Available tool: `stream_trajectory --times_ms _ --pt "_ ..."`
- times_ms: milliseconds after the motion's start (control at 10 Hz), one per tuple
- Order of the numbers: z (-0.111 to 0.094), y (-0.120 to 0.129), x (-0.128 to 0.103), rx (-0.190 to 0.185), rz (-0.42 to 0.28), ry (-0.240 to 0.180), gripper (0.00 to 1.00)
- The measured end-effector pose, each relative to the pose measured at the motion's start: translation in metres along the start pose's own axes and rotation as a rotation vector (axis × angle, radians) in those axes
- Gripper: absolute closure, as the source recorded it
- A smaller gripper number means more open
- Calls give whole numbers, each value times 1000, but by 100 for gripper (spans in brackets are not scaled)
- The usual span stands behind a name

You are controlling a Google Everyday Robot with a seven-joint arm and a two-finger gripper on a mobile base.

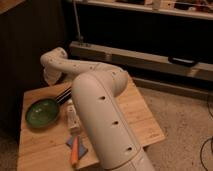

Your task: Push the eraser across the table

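The light wooden table (140,117) fills the lower part of the camera view. The eraser (63,95), a black oblong block with pale stripes, lies at the table's far left, just right of a green bowl, and the arm partly covers it. My white arm crosses the middle of the view from the bottom towards the upper left. My gripper (50,76) hangs at the arm's end over the far left corner of the table, just behind and left of the eraser. It does not touch the eraser.
A green bowl (42,112) sits at the table's left. A white tube-shaped bottle (72,116) lies beside it. An orange marker-like stick (75,150) lies on a blue piece (82,145) near the front edge. Dark cabinets and a low shelf stand behind the table.
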Motion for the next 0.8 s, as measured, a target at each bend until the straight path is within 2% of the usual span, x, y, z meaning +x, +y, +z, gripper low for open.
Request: stream_trajectory --times_ms 500,800 --pt "26 2 16 -16 16 38 100" --pt "40 -2 25 -10 28 59 100"
